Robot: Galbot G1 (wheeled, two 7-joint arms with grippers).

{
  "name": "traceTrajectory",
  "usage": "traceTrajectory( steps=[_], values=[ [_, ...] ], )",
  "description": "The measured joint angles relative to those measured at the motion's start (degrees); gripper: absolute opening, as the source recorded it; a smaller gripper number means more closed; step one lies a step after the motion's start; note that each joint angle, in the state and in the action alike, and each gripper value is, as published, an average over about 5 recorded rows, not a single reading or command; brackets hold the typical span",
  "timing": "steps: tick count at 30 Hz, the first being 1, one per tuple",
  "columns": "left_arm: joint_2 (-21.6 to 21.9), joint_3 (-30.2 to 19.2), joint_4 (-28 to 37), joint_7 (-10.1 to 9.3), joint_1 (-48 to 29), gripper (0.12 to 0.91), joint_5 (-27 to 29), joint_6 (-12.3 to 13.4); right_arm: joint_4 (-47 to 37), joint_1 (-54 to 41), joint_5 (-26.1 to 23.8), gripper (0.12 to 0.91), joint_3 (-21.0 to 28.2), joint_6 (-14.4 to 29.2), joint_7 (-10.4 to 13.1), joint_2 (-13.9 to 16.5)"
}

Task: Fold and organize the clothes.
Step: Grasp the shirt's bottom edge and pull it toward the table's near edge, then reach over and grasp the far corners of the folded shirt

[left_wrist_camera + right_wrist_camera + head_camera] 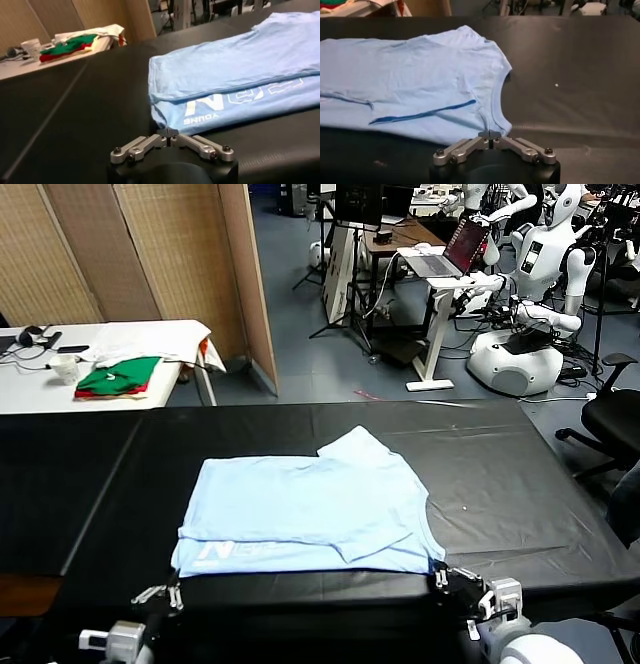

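- The pale blue T-shirt (310,514) lies flat and sideways on the black table (520,484), close to its near edge; one sleeve is already turned in over the body, and the white lettering (205,106) shows on the lower layer along the near side
- The left gripper (167,132) sits at the near corner by the lettering, fingertips at the cloth's edge; whether cloth lies between them I cannot tell
- The right gripper (490,134) sits at the opposite near corner, just below the neckline (497,95), fingertips likewise at the edge; again no telling if fabric is caught
- The step in hand looks like letting go of both near corners to take a new hold on the far part of the shirt
- To do it well: make sure each pinch takes every layer at its corner, not only the top one; lift both ends together and level so the edge stays straight; keep the cloth lightly taut between the arms; lay it down square before letting go
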State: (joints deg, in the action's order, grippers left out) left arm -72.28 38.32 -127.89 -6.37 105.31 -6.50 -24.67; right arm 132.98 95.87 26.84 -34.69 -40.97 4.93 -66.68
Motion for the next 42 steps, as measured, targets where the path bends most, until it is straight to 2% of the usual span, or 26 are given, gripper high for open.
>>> traceTrajectory(
  steps=[4,6,9,12,15,18,21,24,28,31,36,42],
  values=[
    [0.3,1.8,-0.8,-0.10,-0.2,0.682,-0.6,-1.5,2.0,-0.7,0.6,0.876,-1.0,1.7,-0.1,0.0],
    [0.7,2.8,-1.0,-0.07,-0.6,0.801,-2.5,-1.6,1.9,-2.6,1.0,0.897,-0.8,2.8,0.1,0.1],
    [2.3,4.5,-1.0,0.93,-3.9,0.888,-9.4,-1.4,0.0,-8.3,2.0,0.906,0.4,3.0,1.5,0.7],
    [5.1,4.6,-0.2,0.81,-10.1,0.903,-17.0,-2.9,-3.2,-14.9,3.9,0.907,2.1,2.3,3.0,1.8],
    [7.4,2.9,1.7,-1.67,-15.9,0.906,-22.4,-5.4,-7.8,-21.5,6.0,0.907,4.1,1.9,3.9,3.0],
    [9.3,0.4,5.0,-3.62,-23.0,0.907,-28.8,-6.6,-12.9,-28.2,7.4,0.907,6.7,1.2,4.4,3.9],
    [10.7,-2.4,9.6,-4.08,-30.1,0.907,-33.6,-7.9,-18.3,-34.5,7.8,0.907,9.6,-0.1,4.7,4.1],
    [11.9,-5.5,14.7,-4.12,-36.2,0.907,-36.6,-10.9,-23.8,-40.1,7.9,0.907,12.8,-1.1,4.9,3.8],
    [12.9,-9.4,21.1,-4.08,-42.9,0.907,-39.0,-14.4,-31.1,-46.6,7.8,0.907,17.2,-1.2,4.6,2.8],
    [13.4,-12.1,25.1,-3.73,-46.9,0.907,-39.4,-15.8,-36.0,-50.5,7.7,0.907,19.8,-1.2,3.8,1.9],
    [14.2,-15.1,30.1,-2.72,-51.7,0.907,-39.7,-16.7,-42.8,-55.2,7.4,0.907,22.9,-1.2,2.2,0.3],
    [14.4,-16.8,33.6,-2.51,-54.5,0.907,-39.7,-17.1,-49.7,-60.0,5.7,0.907,25.9,-1.2,0.7,-1.8]
  ],
)
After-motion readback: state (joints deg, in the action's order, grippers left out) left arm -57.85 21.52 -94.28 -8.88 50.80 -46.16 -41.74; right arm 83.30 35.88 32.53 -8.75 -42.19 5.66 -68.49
